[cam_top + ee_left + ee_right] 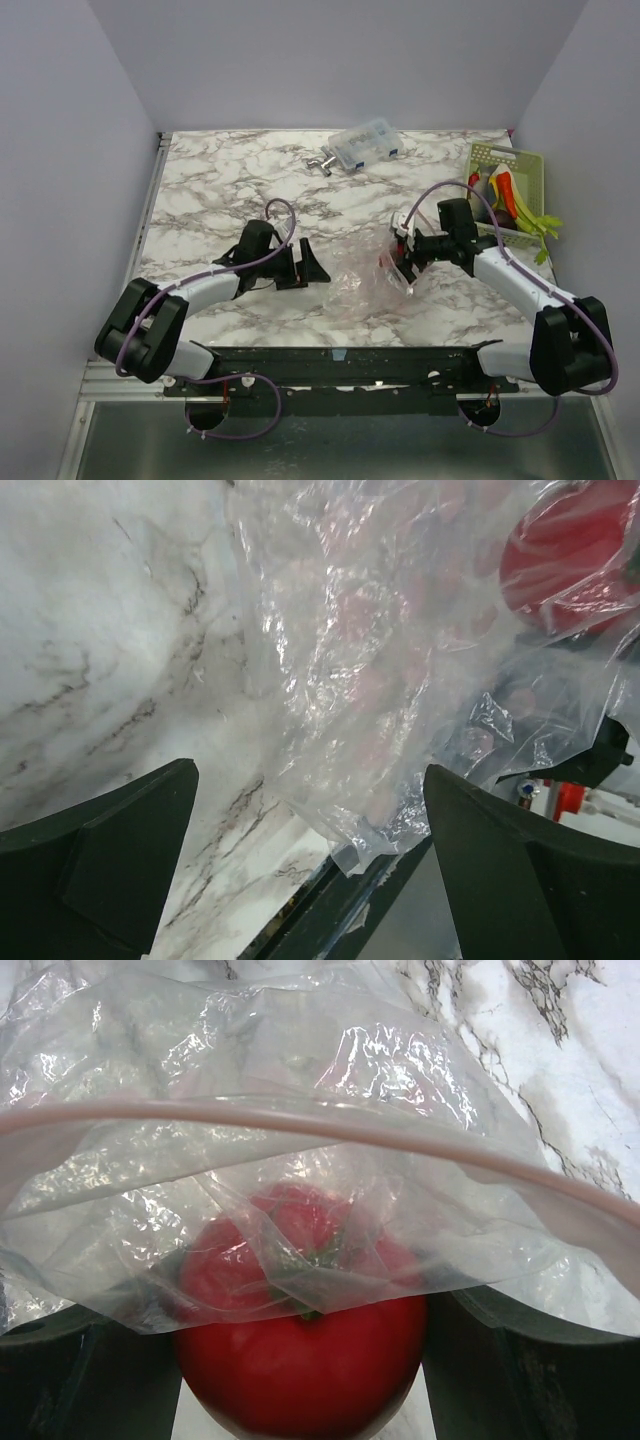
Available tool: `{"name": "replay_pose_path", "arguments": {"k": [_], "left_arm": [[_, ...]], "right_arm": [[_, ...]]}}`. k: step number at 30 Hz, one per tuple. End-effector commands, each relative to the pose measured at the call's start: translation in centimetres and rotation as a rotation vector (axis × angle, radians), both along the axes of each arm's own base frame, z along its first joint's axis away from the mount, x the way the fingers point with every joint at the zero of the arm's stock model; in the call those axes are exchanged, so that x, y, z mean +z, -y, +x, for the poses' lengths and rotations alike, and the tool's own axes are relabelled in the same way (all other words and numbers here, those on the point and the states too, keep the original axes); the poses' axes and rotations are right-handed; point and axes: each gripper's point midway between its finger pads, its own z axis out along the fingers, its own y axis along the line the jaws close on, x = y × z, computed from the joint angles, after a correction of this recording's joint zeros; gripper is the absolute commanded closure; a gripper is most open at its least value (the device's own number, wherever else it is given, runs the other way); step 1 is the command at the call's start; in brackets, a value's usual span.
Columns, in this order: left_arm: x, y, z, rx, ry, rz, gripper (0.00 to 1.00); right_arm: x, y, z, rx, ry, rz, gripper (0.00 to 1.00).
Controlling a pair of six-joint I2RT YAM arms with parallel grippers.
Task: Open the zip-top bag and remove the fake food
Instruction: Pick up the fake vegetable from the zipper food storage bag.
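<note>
The clear crinkly zip-top bag point(358, 283) lies crumpled on the marble table between my two grippers. My left gripper point(303, 264) stands open just left of it. In the left wrist view the bag point(380, 650) hangs ahead of the spread fingers point(110, 865), touching neither. My right gripper point(401, 258) is shut on a red toy tomato point(310, 1380) at the bag's mouth. The top of the tomato is covered by the plastic point(250, 1170), and the pink zipper strip point(300, 1120) arcs above it. The tomato point(570, 550) also shows through the plastic in the left wrist view.
A green basket point(528, 165) at the right edge holds red, yellow and green toy foods. A small clear box point(365, 143) and a metal fitting point(322, 162) sit at the back. The table's near edge and black rail point(330, 920) lie just below the bag.
</note>
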Motion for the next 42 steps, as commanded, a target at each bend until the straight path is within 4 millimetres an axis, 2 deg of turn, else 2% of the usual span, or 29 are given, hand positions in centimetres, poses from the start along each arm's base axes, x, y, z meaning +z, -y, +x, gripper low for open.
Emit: {"name": "replay_pose_path", "arguments": {"k": [1,5,8,9,11,15,18,20,26,30,35,42], "left_arm": [[2.3,2.4,-1.8,-0.045,0.011,-0.159,0.02],[1.9,3.0,-2.7,-0.033,-0.018,-0.205,0.03],[1.7,3.6,-3.0,-0.040,-0.044,-0.234,0.10],[1.6,3.7,-3.0,-0.040,-0.050,-0.240,0.15],[1.5,3.9,-2.7,-0.032,-0.054,-0.245,0.35],[1.3,3.7,-2.2,-0.013,-0.042,-0.208,0.62],[0.9,2.8,-1.9,0.010,-0.026,-0.146,0.81],[0.7,1.9,-1.6,0.036,-0.005,-0.096,0.91],[-0.6,-1.9,-0.6,0.109,0.033,0.049,0.95],[-1.4,-3.5,-0.4,0.130,0.034,0.109,0.96],[-1.6,-4.8,-0.1,0.151,0.030,0.135,0.96],[-0.9,-6.1,1.0,0.169,0.051,0.174,0.96]], "right_arm": [[2.4,-0.6,0.3,0.011,0.026,0.069,0.63],[2.8,-0.4,0.2,0.008,0.028,0.087,0.64],[3.0,-0.4,0.2,0.010,0.027,0.096,0.65],[3.0,-0.4,0.1,0.012,0.027,0.099,0.65],[3.1,-0.4,0.0,0.015,0.025,0.104,0.65],[3.1,-0.3,0.0,0.013,0.025,0.107,0.66],[3.3,-0.1,0.0,0.011,0.028,0.110,0.66],[3.5,0.1,0.1,0.009,0.033,0.110,0.66],[4.4,0.8,0.2,0.001,0.049,0.127,0.67],[4.9,1.0,0.1,0.000,0.058,0.142,0.67],[5.2,1.5,0.4,-0.017,0.065,0.143,0.68],[5.1,3.0,1.1,-0.071,0.084,0.119,0.68]]}}
